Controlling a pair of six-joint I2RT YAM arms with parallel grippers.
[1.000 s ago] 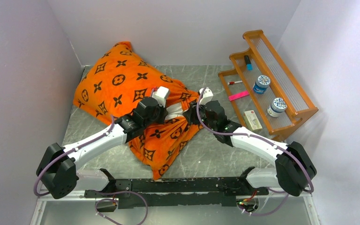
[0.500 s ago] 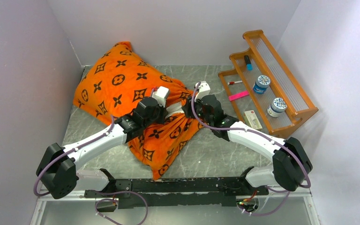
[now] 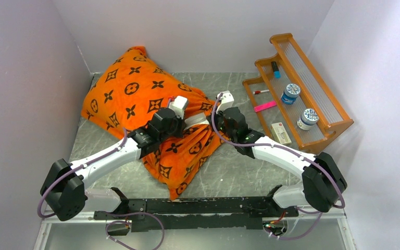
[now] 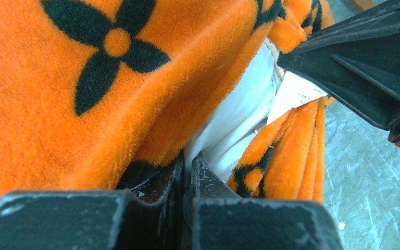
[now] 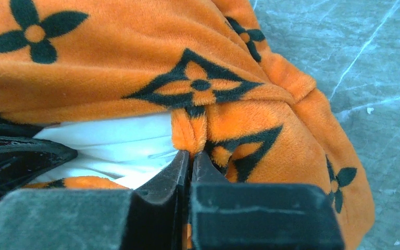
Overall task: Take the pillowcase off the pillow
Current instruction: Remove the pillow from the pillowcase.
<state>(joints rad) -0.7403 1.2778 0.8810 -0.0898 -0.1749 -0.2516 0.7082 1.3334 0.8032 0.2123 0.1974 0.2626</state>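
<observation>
The bright orange plush pillowcase (image 3: 130, 94), printed with dark flower and star motifs, covers most of the plump white stuffed pillow (image 4: 239, 114). The bundle fills the far left corner of the grey marbled table (image 3: 239, 172) and reaches in toward its middle, with a loose flap of orange fabric trailing toward the near edge.

At the middle of the table the cover's mouth gapes, and a strip of white cushion shows between two orange folds. The left gripper (image 4: 187, 169) has its fingers pressed together on that white fabric, just inside the opening. Facing it from the other side, the right gripper (image 5: 190, 159) is clamped narrowly on a puckered fold of the orange cover at the rim of the opening. The two grippers sit near each other.

A stepped orange wooden rack (image 3: 312, 99) stands along the right edge.
</observation>
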